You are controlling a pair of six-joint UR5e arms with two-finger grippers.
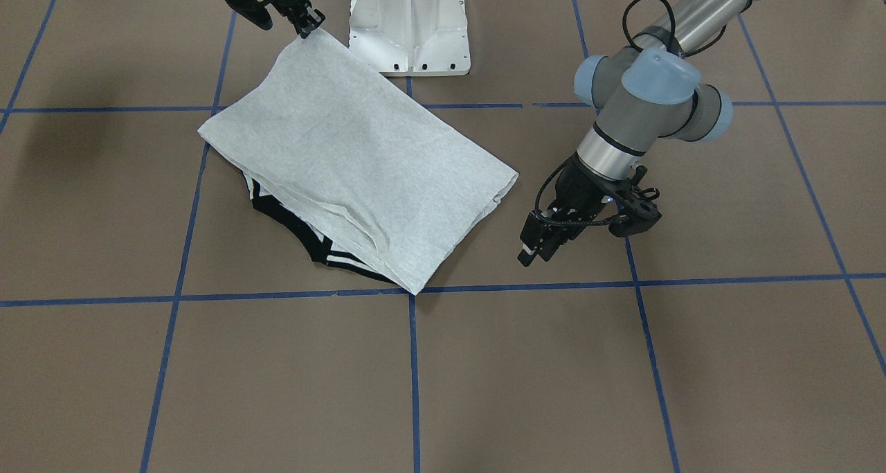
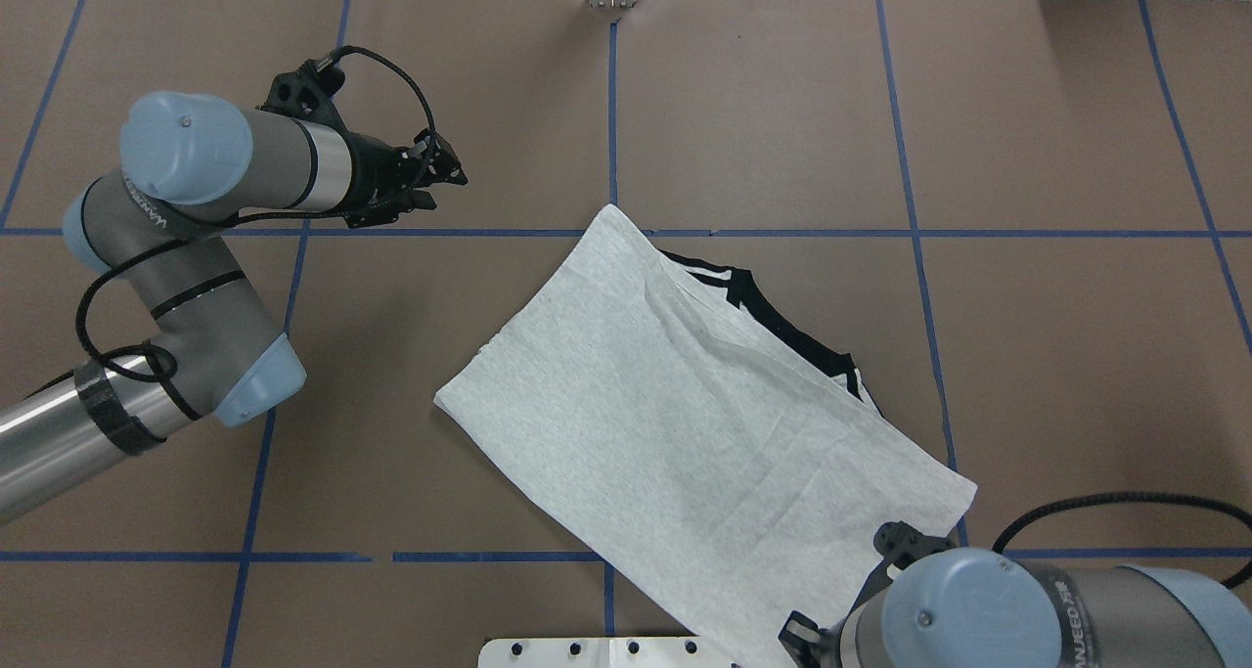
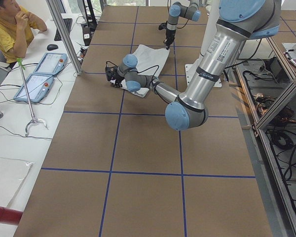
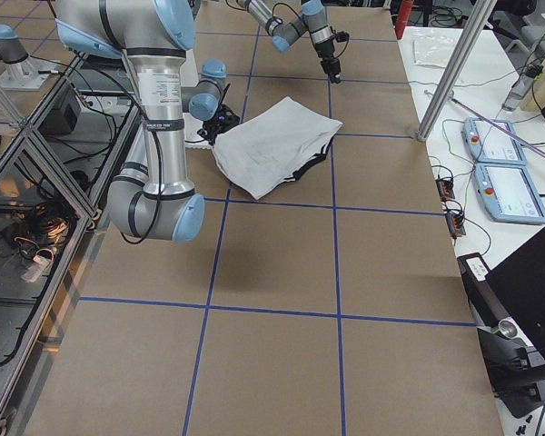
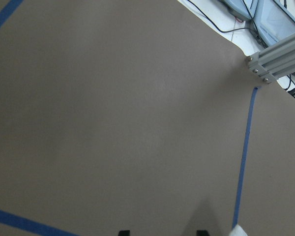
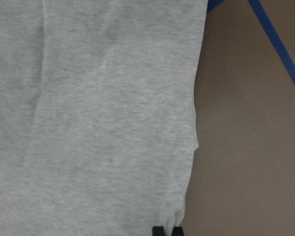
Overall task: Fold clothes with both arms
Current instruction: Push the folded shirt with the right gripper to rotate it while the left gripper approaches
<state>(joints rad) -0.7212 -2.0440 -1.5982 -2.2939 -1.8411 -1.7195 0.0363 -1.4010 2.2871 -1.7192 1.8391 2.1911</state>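
The grey T-shirt (image 1: 360, 161) lies folded into a long rectangle, set diagonally on the brown table (image 1: 623, 376). Black-striped trim (image 1: 304, 241) pokes out along one long edge; the print is hidden. My right gripper (image 1: 310, 24) sits at the shirt's corner nearest the robot base. In the right wrist view its fingertips (image 6: 160, 230) are close together on bunched cloth at the shirt's (image 6: 98, 118) edge. My left gripper (image 1: 533, 246) hovers just off the opposite short edge, apart from the cloth. Its fingertips (image 5: 123, 232) stand apart over bare table, beside a shirt corner (image 5: 238, 231).
The white pedestal base (image 1: 408, 30) stands just behind the shirt. Blue tape lines (image 1: 415, 376) grid the table. Beyond the far edge a seated person (image 3: 10, 24), teach pendants (image 3: 39, 81) and a metal post (image 3: 64, 34) share a white side table.
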